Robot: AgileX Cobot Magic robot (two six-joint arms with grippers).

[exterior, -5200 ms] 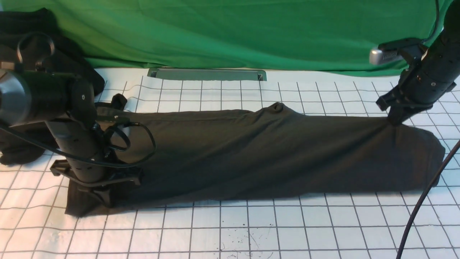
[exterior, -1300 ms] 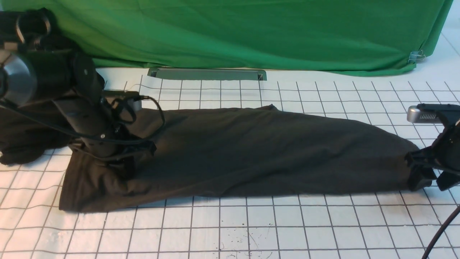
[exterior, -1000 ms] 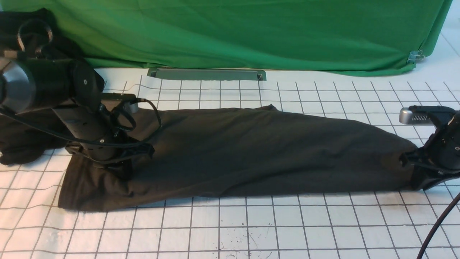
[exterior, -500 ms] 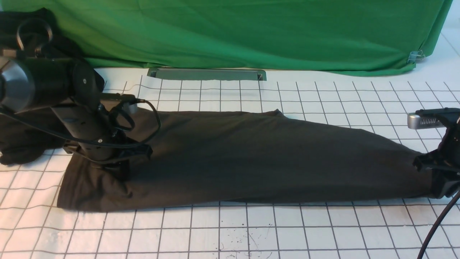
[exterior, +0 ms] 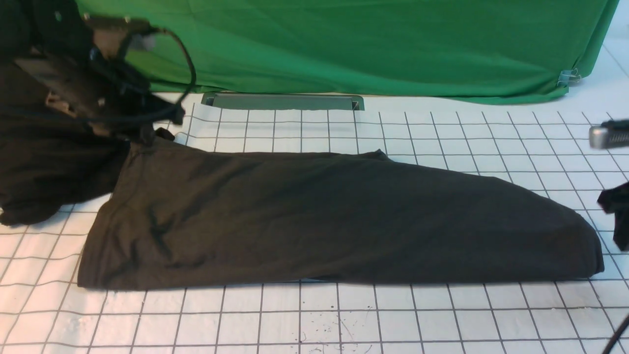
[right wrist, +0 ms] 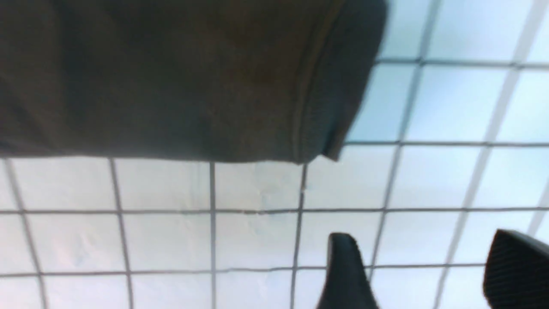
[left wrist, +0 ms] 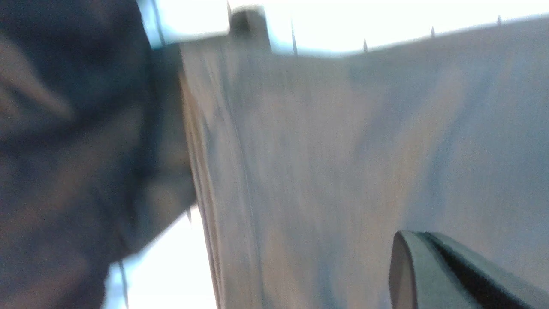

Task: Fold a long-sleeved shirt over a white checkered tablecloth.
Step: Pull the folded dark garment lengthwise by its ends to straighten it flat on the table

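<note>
The long-sleeved shirt lies as a long dark band across the white checkered tablecloth, no print showing. My left gripper is raised at the shirt's far left corner. In the blurred left wrist view its fingers are pressed together above the shirt, with nothing seen between them. My right gripper hangs at the right edge, just off the shirt's right end. In the right wrist view it stands open and empty over the tablecloth, apart from the shirt's hemmed end.
A shapeless black cloth heap lies at the far left, touching the shirt's left end. The green backdrop hangs along the back, with a grey slot at its foot. Bare checkered cloth runs along the front.
The right gripper has opened, let go of the shirt's right end and drawn off to the right. The left arm has lifted up and back off the shirt's left end.
</note>
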